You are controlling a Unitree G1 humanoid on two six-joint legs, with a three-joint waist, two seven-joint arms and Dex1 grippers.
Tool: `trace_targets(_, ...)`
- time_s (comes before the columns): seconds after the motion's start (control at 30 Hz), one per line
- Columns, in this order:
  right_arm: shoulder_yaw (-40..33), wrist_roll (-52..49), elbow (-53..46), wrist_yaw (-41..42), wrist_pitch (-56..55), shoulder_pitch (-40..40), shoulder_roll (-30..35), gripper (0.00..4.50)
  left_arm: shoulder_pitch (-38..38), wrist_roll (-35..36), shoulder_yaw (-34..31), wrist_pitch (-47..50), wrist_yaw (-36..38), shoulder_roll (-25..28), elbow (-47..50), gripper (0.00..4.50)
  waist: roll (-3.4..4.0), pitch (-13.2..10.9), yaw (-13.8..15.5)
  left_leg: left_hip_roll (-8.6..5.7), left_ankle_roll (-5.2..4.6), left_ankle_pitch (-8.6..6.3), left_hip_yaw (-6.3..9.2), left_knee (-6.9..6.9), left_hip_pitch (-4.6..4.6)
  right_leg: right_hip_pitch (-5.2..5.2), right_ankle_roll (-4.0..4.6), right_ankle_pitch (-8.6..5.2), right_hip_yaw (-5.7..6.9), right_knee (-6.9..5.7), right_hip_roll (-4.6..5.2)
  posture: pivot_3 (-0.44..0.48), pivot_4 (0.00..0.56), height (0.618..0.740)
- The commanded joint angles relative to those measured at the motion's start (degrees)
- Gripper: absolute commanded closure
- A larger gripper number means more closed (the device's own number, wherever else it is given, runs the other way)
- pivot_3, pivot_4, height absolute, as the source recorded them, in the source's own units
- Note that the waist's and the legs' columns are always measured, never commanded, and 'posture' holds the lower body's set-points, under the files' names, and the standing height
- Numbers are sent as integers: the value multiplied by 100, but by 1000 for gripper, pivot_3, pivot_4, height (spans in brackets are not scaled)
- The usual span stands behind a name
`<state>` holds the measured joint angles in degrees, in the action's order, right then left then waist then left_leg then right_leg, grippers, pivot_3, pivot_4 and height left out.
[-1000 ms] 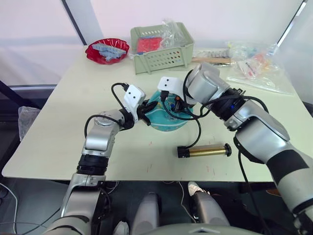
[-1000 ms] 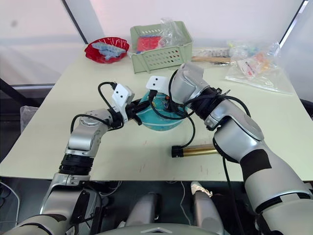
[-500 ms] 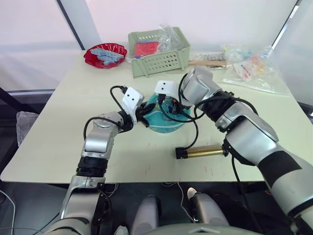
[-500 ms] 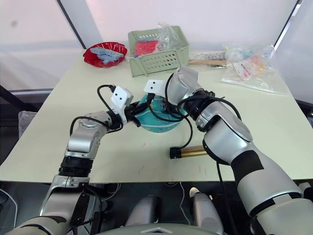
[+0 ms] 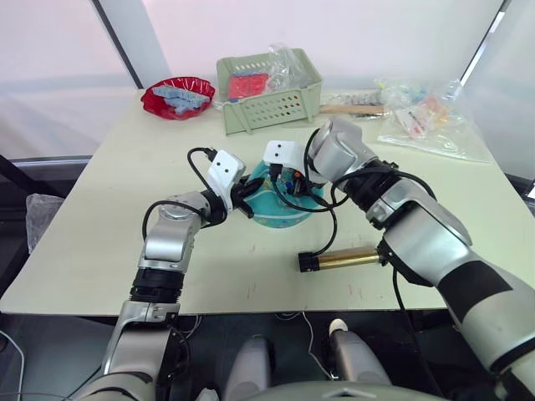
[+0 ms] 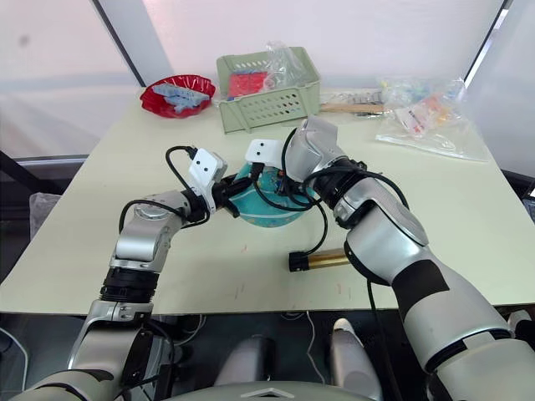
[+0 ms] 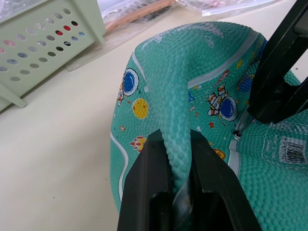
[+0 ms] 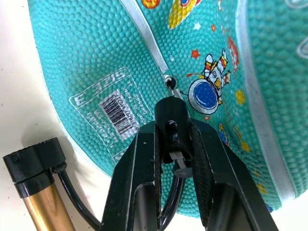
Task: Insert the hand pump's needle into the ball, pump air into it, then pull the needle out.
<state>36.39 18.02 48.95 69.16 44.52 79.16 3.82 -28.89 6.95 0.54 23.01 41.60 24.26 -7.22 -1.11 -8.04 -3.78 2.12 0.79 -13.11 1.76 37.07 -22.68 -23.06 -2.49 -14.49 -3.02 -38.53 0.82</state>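
Observation:
The teal ball (image 5: 281,207) lies limp and partly flat at the table's middle. My left gripper (image 7: 176,139) is shut on a raised fold of the ball (image 7: 163,82) at its left side. From the right, my right gripper (image 8: 172,130) is shut on the black fitting (image 8: 171,113) of the needle (image 8: 171,89). The pin's tip meets the small valve hole beside the white label (image 8: 108,108); how deep it sits I cannot tell. The brass hand pump (image 5: 347,257) lies on the table in front of the ball, and its black hose (image 5: 335,227) curves up to the fitting.
A green basket (image 5: 267,88) and a red bowl (image 5: 177,93) stand at the back of the table. Clear plastic bags (image 5: 426,117) lie at the back right. Bare tabletop (image 5: 125,175) spreads to the left and along the front edge.
The camera has shifted a little. Both grippers keep their holds at the ball, and the pump lies where it was.

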Motion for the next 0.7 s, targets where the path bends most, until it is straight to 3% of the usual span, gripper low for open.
trace_targets(0.03, -63, -110, -266, 125, -136, -122, -25, 4182, 136, 62, 458, 11, 283, -162, -17, 4484, 2, -3, 10, -1, 0, 0, 1, 0, -4, -1, 0, 0, 1, 1, 1, 0, 150, 736)
trace_targets(0.53, 25, -64, -1060, 391, 44, -347, 411, 4182, 95, 20, 444, -34, 329, -160, -127, 4484, 27, -37, 97, -3, 0, 0, 3, -3, -14, -5, 0, 0, 3, 6, 2, 0, 150, 736)
trace_targets(0.7, -24, -86, -1185, 397, 24, -402, 557, 1686, 67, 1, 437, -62, 335, -160, -175, 4500, 30, -56, 160, -3, 0, 0, 5, -7, -22, -10, 0, 0, 6, 10, 2, 0, 150, 736)
